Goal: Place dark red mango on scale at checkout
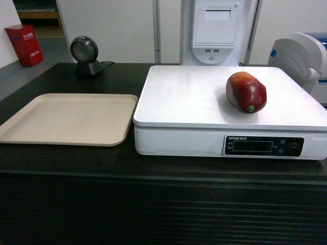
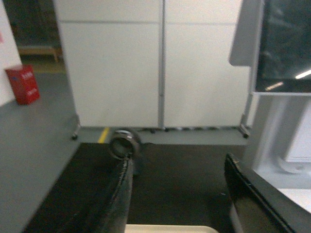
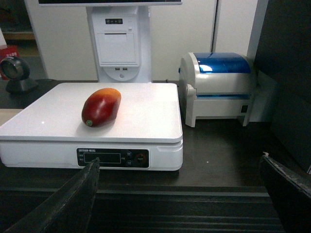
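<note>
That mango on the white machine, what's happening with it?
Nothing is holding it now. The dark red mango lies on its side on the scale at the checkout, beside a beige tray. Both of the robot's grippers, left and right, are open and empty, short of the counter.

Black, matte, tapering gripper fingers — scuffed edges, the same pair at right.

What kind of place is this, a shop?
Probably a shop checkout. A white scale sits on the dark counter with a dark red mango on it, a round barcode scanner stands behind, and a label printer sits beside the scale.
</note>
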Robot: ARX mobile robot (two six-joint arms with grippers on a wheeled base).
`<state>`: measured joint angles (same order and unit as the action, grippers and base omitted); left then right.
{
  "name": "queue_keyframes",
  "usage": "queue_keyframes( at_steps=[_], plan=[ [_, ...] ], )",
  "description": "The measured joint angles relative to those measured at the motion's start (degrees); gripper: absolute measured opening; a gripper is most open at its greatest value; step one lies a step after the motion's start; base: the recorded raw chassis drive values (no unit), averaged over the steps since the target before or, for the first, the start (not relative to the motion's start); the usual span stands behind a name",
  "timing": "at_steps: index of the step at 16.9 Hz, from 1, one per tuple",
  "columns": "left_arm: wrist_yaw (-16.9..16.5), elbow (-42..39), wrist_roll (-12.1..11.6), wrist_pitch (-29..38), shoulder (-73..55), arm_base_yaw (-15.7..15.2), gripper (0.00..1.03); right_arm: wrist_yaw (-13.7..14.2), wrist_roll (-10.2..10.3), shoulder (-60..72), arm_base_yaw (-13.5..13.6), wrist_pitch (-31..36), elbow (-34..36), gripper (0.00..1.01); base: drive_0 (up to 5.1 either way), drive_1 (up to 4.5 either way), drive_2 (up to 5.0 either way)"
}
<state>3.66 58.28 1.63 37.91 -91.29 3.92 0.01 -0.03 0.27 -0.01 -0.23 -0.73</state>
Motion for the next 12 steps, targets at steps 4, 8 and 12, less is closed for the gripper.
queue_keyframes(
  at_steps=[4, 8, 12],
  plan=[
    [-3.8, -24.9, -0.63, 7.76, 11.28, -3.63, 0.11, -0.04, 0.0, 0.0, 0.0, 0.02, 0.0, 0.98, -0.1, -0.08, -0.1],
    [-3.45, -36.98, -0.83, 11.89, 21.64, -4.02, 0.02, 0.0, 0.0, 0.0, 0.0, 0.02, 0.0, 0.98, 0.0, 0.0, 0.0],
    [-3.63, -45.55, -0.85, 11.06, 29.2, -3.91, 0.02, 0.0, 0.0, 0.0, 0.0, 0.0, 0.0, 0.98, 0.0, 0.0, 0.0]
  ],
)
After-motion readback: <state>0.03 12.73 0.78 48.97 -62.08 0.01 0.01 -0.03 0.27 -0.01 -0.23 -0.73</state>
